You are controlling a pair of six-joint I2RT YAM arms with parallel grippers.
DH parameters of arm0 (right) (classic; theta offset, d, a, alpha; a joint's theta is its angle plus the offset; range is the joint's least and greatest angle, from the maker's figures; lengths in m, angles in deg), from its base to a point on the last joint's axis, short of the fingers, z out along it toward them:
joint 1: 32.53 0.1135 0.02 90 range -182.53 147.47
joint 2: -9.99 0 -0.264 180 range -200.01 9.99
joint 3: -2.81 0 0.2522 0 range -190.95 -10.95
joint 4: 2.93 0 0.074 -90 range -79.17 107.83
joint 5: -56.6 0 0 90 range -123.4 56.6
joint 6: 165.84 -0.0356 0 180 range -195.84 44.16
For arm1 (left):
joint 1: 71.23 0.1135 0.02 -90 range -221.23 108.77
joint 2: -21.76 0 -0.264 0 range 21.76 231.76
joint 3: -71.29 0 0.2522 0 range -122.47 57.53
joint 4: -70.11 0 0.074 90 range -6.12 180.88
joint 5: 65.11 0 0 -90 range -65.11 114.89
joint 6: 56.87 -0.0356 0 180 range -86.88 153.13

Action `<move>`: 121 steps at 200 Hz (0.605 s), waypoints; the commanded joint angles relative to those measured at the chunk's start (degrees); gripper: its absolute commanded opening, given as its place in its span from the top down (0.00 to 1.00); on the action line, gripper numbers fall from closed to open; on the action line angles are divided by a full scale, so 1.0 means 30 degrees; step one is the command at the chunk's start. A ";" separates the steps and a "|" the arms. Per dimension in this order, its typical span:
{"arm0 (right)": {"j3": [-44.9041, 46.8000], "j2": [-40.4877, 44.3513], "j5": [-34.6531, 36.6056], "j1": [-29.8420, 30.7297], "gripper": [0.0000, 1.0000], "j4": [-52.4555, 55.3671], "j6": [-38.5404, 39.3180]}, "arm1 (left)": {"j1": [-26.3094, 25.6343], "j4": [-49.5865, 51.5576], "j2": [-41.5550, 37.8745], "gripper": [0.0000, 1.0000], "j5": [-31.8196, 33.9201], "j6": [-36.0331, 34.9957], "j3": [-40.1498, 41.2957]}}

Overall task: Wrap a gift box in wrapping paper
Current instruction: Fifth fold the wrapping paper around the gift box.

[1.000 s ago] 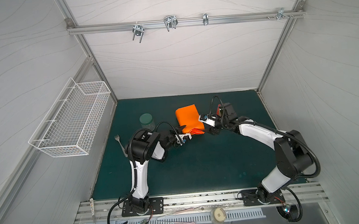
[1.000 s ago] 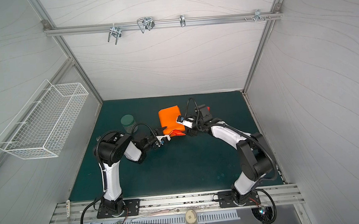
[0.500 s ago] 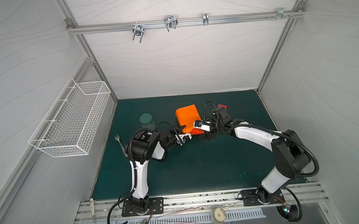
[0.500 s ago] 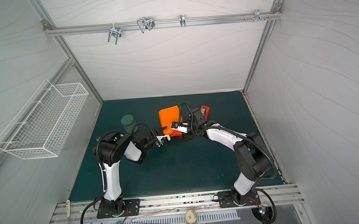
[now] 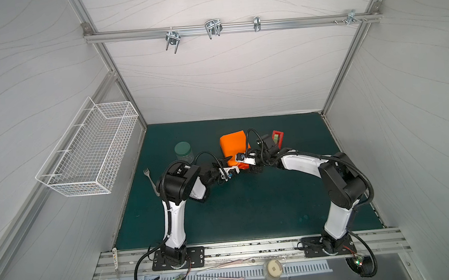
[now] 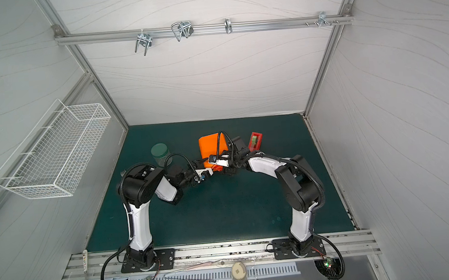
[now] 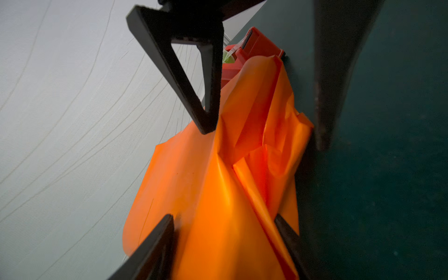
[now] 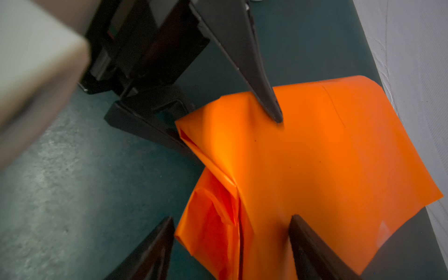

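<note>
The space is enclosed by white panels (image 5: 226,73) marked with faint wavy lines and framed in aluminium. A dark green mat (image 5: 250,211) is laid as floor. A wire basket (image 5: 89,152) is hung on a side wall, and hooks (image 5: 213,29) are fixed to a back rail (image 5: 291,22).

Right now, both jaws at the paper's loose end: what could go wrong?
The paper has loose folds with no tape visible; they may spring open when the jaws let go. Fingertips press into the sheet and might tear it. The tape dispenser stands close behind the right arm; pulling back could knock it.
</note>
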 commanded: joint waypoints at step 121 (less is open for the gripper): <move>0.0563 -0.0487 -0.0327 -0.0472 0.25 0.0300 0.0089 | -0.0574 -0.0471 0.0172 0.42 0.0852 -0.0287 -0.0556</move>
